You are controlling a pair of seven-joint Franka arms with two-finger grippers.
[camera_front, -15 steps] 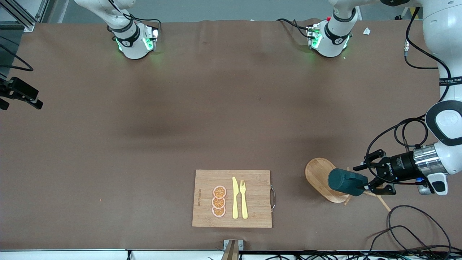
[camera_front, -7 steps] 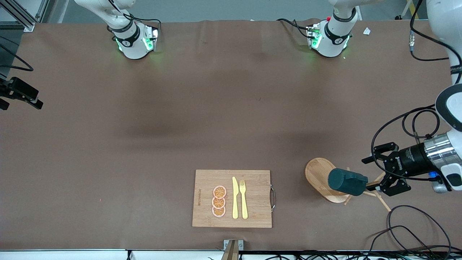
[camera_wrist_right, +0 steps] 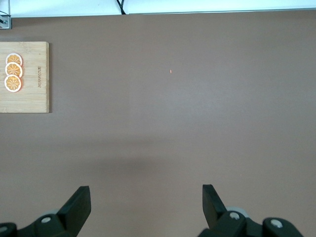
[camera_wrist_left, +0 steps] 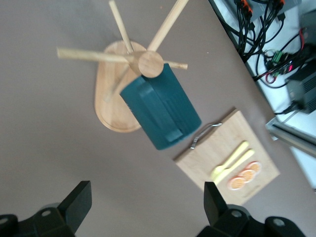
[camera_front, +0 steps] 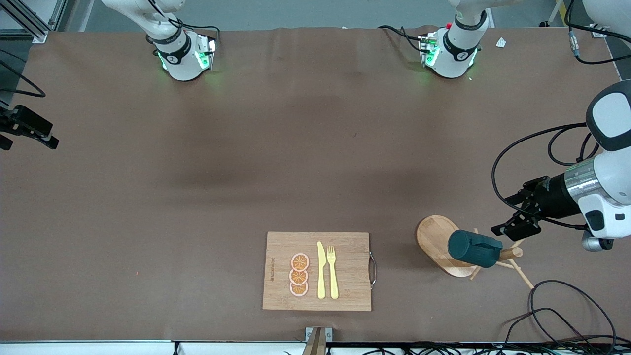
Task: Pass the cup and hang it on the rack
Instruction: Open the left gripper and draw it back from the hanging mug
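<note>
The dark teal cup (camera_front: 473, 249) hangs on its side on a peg of the light wooden rack (camera_front: 434, 239), whose oval base stands near the left arm's end of the table. My left gripper (camera_front: 515, 214) is open and empty, apart from the cup, up beside the rack. In the left wrist view the cup (camera_wrist_left: 160, 111) hangs below the rack's post top (camera_wrist_left: 150, 62), and the left gripper (camera_wrist_left: 146, 197) is spread wide with nothing in it. My right gripper (camera_wrist_right: 146, 197) is open and empty over bare table; it shows partly in the front view.
A bamboo cutting board (camera_front: 345, 271) with orange slices (camera_front: 299, 275), a yellow knife and a fork lies near the table's front edge. Loose black cables (camera_front: 557, 310) lie near the rack. My black right gripper sits at the right arm's end.
My left gripper has drawn back from the cup, out toward the left arm's end of the table. The cup stays hanging on the rack.
</note>
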